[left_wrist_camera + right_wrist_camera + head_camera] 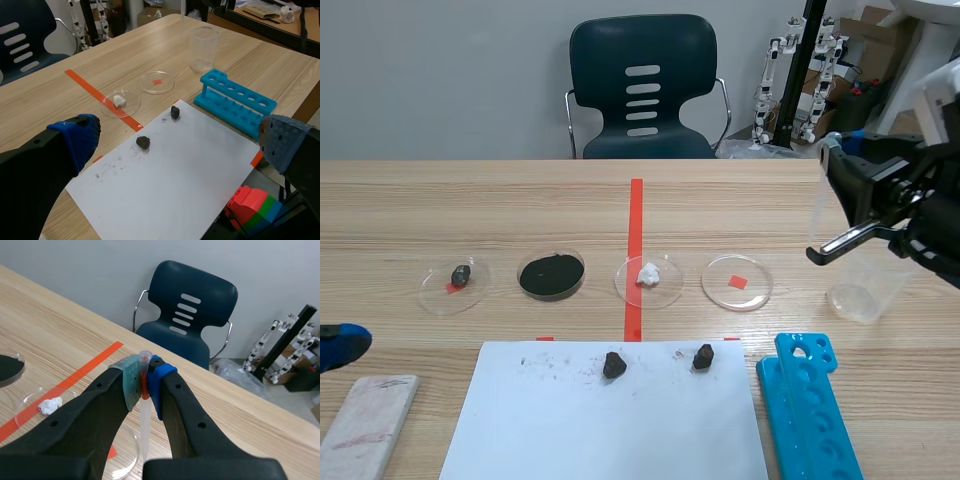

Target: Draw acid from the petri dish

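Wooden table (470, 200) holds a clear petri dish (737, 283) near the right gripper (144, 378), which pinches a pipette (143, 426).

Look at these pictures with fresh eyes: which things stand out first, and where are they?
The right hand, raised over the right of the table, is shut on a clear dropper near a clear cup. Four petri dishes stand in a row across the middle, one holding black powder. Nearer the robot lies a white sheet bearing two dark lumps, a blue rack beside it.
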